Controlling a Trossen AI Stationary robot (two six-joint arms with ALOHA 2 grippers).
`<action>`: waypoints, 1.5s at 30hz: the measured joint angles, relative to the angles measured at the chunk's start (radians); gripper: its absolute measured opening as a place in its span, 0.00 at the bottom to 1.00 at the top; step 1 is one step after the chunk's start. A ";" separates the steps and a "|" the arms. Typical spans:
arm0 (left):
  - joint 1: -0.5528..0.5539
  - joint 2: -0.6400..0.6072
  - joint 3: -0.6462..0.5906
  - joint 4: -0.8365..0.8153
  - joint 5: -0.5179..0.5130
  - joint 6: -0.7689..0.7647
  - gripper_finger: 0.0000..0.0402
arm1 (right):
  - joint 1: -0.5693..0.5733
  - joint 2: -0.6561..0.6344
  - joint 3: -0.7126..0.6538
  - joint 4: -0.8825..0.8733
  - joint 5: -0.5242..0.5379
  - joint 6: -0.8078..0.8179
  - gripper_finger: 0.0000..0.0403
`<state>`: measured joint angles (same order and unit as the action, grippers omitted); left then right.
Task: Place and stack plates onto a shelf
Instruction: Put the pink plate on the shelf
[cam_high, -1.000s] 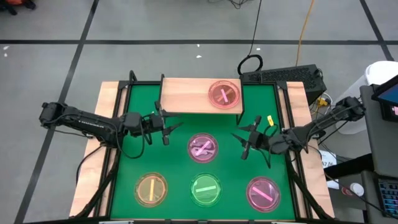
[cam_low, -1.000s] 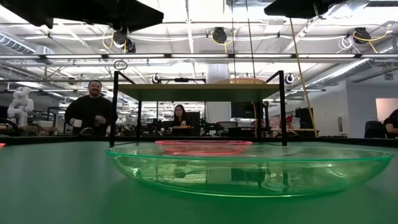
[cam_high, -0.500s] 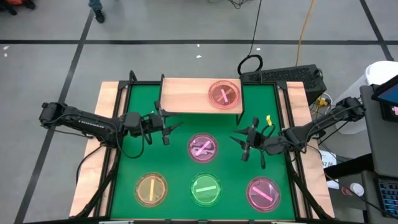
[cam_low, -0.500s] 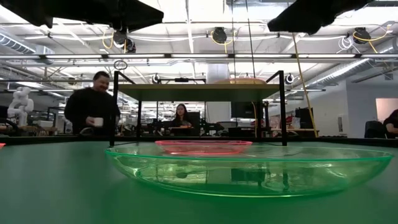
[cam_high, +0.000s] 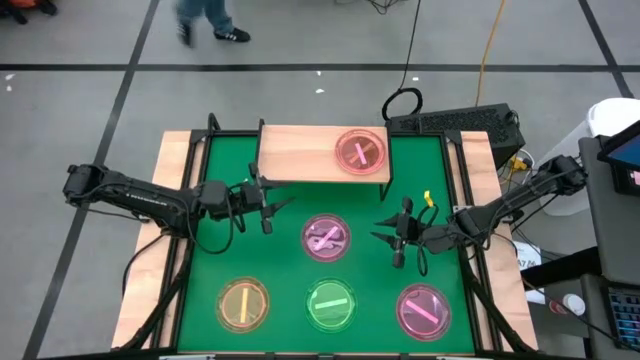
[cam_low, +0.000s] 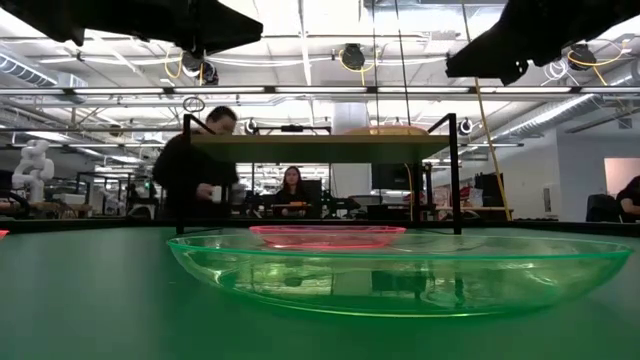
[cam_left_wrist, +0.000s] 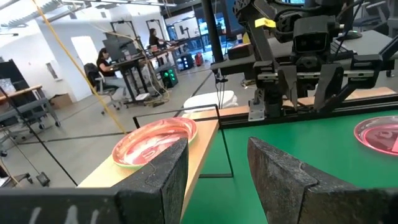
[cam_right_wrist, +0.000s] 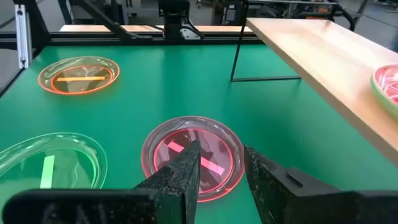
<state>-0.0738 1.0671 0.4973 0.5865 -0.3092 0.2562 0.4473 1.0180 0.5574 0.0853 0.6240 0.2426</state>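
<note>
The shelf (cam_high: 300, 155) stands at the table's far edge with a pink plate (cam_high: 360, 152) stacked on a green one on its right half. On the green mat lie a pink plate (cam_high: 326, 237) at the centre, and along the near edge a yellow-orange plate (cam_high: 243, 304), a green plate (cam_high: 331, 304) and another pink plate (cam_high: 423, 309). My left gripper (cam_high: 278, 208) hovers open, left of the centre plate, pointing level at the shelf's plates (cam_left_wrist: 155, 140). My right gripper (cam_high: 388, 240) hovers open to the right of the centre plate (cam_right_wrist: 193, 155), tipped slightly down toward it, with nothing between its fingers.
Thin black shelf legs (cam_right_wrist: 237, 53) stand on the mat behind the centre plate. The shelf's left half (cam_high: 290, 150) is bare wood. In the low view the green plate (cam_low: 400, 275) fills the foreground. People show in the room beyond the table.
My right gripper has sunk a little, toward the table's near edge and the centre pink plate. It has also rolled about its own axis and tipped downward. The plates have stayed where they were. A person has walked across the room behind the table.
</note>
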 joint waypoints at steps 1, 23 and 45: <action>0.000 0.000 0.000 0.000 0.000 0.000 0.43 | 0.000 0.000 -0.002 -0.001 0.000 0.000 0.26; 0.013 0.000 0.000 0.018 -0.084 0.050 0.43 | -0.036 0.000 0.013 -0.079 -0.166 0.013 0.26; -0.003 0.000 0.000 0.017 -0.083 -0.030 0.43 | -0.086 0.445 0.238 -0.190 -0.217 -0.182 0.26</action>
<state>-0.0769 1.0676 0.4973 0.6033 -0.3918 0.2258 0.3616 1.4632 0.7956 -0.1052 0.4071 0.0607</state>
